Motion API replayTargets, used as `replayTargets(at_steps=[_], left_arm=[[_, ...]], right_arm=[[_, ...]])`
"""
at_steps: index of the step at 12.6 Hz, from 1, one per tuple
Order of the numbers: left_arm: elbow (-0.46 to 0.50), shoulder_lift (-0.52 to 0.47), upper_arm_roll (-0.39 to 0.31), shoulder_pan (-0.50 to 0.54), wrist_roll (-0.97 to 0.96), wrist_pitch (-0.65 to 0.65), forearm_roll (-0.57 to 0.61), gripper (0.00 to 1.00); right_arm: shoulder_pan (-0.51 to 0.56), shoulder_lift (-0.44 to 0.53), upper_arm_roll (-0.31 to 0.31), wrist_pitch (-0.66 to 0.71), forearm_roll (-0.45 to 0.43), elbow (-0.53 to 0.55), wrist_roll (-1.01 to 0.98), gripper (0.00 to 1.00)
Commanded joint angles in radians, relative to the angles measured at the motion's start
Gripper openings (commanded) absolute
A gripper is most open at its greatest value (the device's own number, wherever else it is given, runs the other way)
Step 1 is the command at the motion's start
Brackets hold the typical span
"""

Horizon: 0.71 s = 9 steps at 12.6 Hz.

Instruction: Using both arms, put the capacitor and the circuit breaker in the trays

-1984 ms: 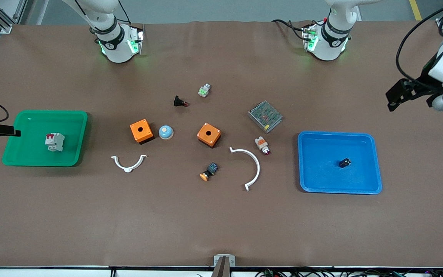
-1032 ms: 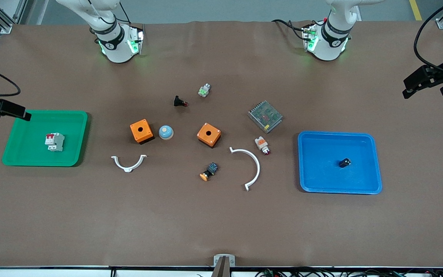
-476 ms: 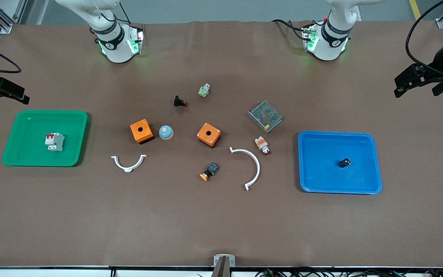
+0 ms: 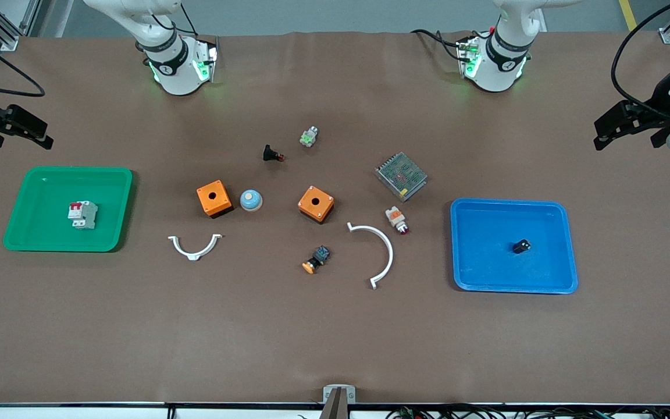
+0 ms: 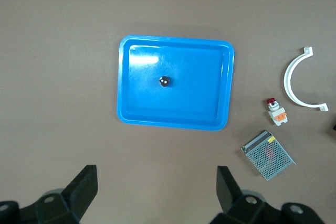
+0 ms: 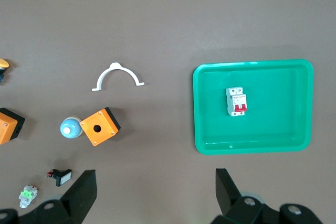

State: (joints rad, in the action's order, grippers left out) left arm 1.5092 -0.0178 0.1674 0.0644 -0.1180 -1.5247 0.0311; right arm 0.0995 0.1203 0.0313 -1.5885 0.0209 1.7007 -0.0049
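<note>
The capacitor (image 4: pixel 521 246) (image 5: pixel 165 81), a tiny black cylinder, lies inside the blue tray (image 4: pixel 544 215) (image 5: pixel 142 103). The white-grey circuit breaker (image 4: pixel 82 214) (image 6: pixel 237 101) with red levers lies in the green tray (image 4: pixel 32 233) (image 6: pixel 210 129). My left gripper (image 4: pixel 627 138) (image 5: pixel 156 177) hangs open and empty over bare table at the left arm's end, off the blue tray. My right gripper (image 4: pixel 20 139) (image 6: pixel 156 178) hangs open and empty over bare table at the right arm's end, off the green tray.
Between the trays lie two orange boxes (image 4: pixel 214 198) (image 4: pixel 316 203), a blue dome button (image 4: pixel 250 200), two white curved clips (image 4: pixel 195 247) (image 4: pixel 377 253), a mesh power supply (image 4: pixel 401 176), a white-orange lamp (image 4: pixel 396 219), an orange-capped switch (image 4: pixel 316 259) and a black red-tipped part (image 4: pixel 272 154).
My right gripper has drawn away from the green tray's edge toward the robots' bases. My left gripper has shifted slightly near the table's end. Both stay open; the parts have not moved.
</note>
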Motion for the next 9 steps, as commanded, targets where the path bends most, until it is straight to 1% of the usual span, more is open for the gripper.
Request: replayTargets(at_steps=[1, 9], left_arm=[[-0.004, -0.004, 0.001, 0.000, 0.004, 0.006, -0.007, 1.00], [-0.007, -0.004, 0.000, 0.000, 0.003, 0.006, -0.005, 1.00]], right_arm=[[-0.009, 0.015, -0.005, -0.010, 0.002, -0.004, 0.005, 1.00], [-0.011, -0.007, -0.005, -0.011, 0.005, -0.012, 0.005, 1.00]])
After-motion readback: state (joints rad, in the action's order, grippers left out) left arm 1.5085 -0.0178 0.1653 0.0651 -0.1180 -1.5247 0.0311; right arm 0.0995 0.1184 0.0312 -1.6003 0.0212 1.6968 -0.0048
